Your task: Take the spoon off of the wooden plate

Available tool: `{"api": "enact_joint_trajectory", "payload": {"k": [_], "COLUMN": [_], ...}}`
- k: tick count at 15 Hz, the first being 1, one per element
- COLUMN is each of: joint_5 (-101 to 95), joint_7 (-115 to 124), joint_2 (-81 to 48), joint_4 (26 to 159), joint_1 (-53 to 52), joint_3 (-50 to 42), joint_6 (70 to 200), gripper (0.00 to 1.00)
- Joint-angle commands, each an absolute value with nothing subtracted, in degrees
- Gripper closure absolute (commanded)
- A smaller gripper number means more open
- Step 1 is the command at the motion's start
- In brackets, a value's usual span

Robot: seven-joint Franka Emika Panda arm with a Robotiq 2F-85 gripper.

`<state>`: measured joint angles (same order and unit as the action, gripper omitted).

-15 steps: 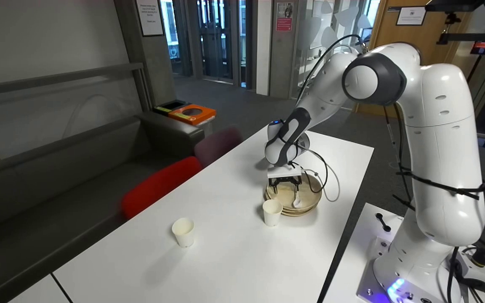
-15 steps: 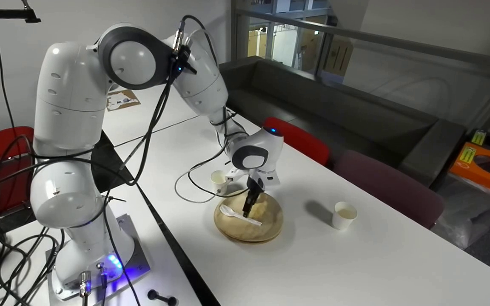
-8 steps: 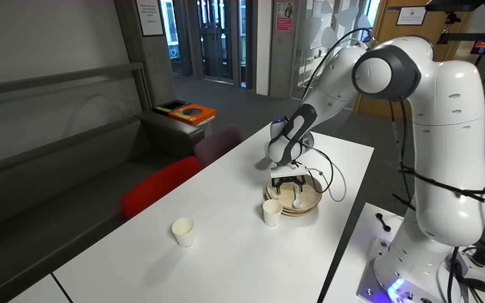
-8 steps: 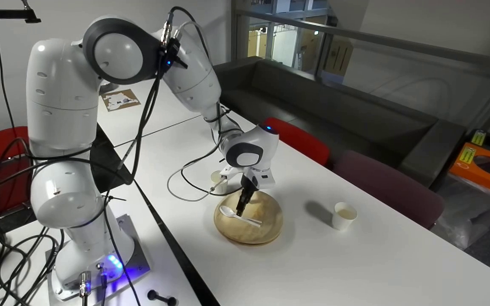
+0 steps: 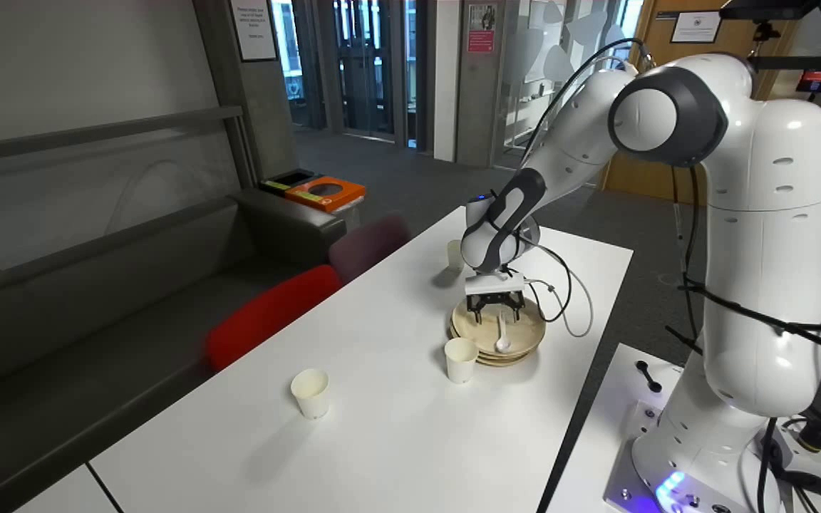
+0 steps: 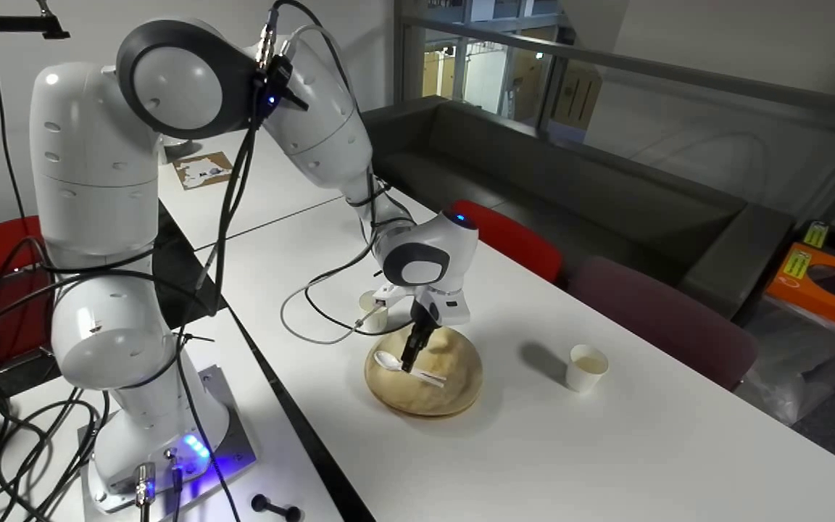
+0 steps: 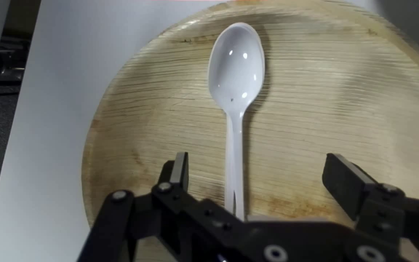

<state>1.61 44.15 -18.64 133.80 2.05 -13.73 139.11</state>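
Gripper (image 5: 497,318) over wooden plate (image 7: 129,138), fingers wide apart.
White spoon (image 7: 235,102) lies on the plate right below the gripper: handle, showing double, under the gap between the fingers, bowl past the fingertips. From where I stand, a white cup (image 5: 461,361) sits near the gripper, just beside the plate; another white cup (image 5: 311,394) is well apart from the gripper.

Glossy plastic spoon (image 7: 236,69); wooden plate (image 7: 296,120)

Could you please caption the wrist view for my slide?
Open gripper over what look like nested white spoons on a wooden plate.
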Motion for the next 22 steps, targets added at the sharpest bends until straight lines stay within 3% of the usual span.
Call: {"api": "enact_joint_trajectory", "payload": {"k": [1,22], "joint_5": [1.2,9.0], "joint_7": [42.9,29.0], "joint_2": [-18.6,-19.0], "joint_4": [134.0,136.7], "joint_1": [3.0,6.0], "joint_3": [-13.6,-12.6], "joint_6": [140.6,148.4], "gripper": [0.00,0.00]}}
